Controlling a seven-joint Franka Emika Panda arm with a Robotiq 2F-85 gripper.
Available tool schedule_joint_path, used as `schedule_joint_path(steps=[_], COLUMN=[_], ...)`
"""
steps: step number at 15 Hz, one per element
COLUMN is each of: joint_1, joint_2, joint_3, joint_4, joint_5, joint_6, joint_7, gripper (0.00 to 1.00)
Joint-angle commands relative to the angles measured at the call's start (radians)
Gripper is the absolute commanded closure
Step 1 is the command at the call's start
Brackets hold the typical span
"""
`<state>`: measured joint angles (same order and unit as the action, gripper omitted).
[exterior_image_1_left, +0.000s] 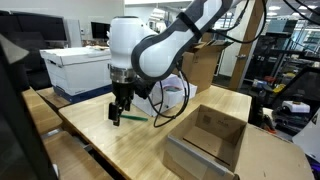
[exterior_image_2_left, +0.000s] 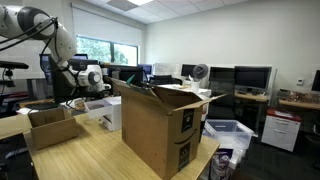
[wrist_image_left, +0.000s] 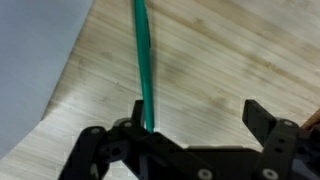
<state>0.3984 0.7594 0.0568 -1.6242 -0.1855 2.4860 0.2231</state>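
A long thin green pen (wrist_image_left: 143, 50) lies on the light wooden table (wrist_image_left: 220, 50). In the wrist view my gripper (wrist_image_left: 195, 115) is open, its two black fingers spread wide above the table. The pen runs just beside the left finger, off to one side of the gap between the fingers. In an exterior view the gripper (exterior_image_1_left: 119, 108) hangs low over the table near its edge, with the green pen (exterior_image_1_left: 133, 118) right beside its tips. Nothing is held.
An open shallow cardboard box (exterior_image_1_left: 207, 140) sits on the table close to the arm. A white box (exterior_image_1_left: 75, 68) stands behind. A tall open cardboard box (exterior_image_2_left: 160, 125) and a small open box (exterior_image_2_left: 50, 127) show in an exterior view. The table edge lies near the gripper.
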Motion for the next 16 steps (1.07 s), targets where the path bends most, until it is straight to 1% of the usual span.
schedule_joint_path(steps=[1, 6, 9, 12, 16], joint_1=[0.006, 0.012, -0.001, -0.008, -0.008], joint_2=[-0.006, -0.009, -0.013, 0.001, 0.001], joint_3=[-0.004, -0.009, 0.005, 0.017, 0.023], joint_4=[-0.004, -0.007, -0.015, 0.0, 0.0], joint_5=[0.002, -0.003, 0.007, 0.011, 0.012], joint_6=[-0.01, -0.011, 0.004, -0.001, 0.001], joint_7=[0.016, 0.027, 0.005, -0.017, -0.018], gripper=[0.0, 0.0, 0.0, 0.0, 0.0])
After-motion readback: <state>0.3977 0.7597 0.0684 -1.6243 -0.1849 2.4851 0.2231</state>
